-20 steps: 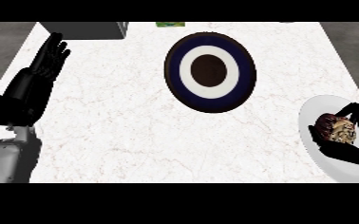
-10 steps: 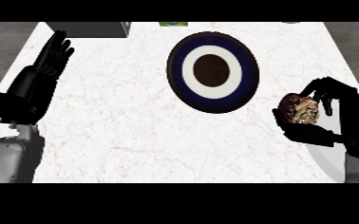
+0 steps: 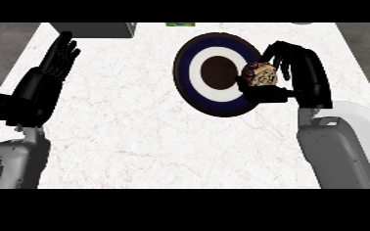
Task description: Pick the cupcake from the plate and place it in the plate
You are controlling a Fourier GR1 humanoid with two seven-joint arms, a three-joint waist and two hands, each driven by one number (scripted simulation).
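Over at the right rim of the dark blue plate we find the right hand, fingers and thumb curled round the cupcake. That cupcake, brown and lumpy on top, sits in the grip above the plate's right edge, just beside the white ring and the dark centre disc; whether it touches the plate cannot be told. On the right, the grey forearm comes up from the lower edge, and a sliver of a white plate peeks out behind it. Across the white marbled desk, the left hand rests near the left edge, fingers straight and pointing up, holding nothing. At the far edge sit a grey box and a small green item.
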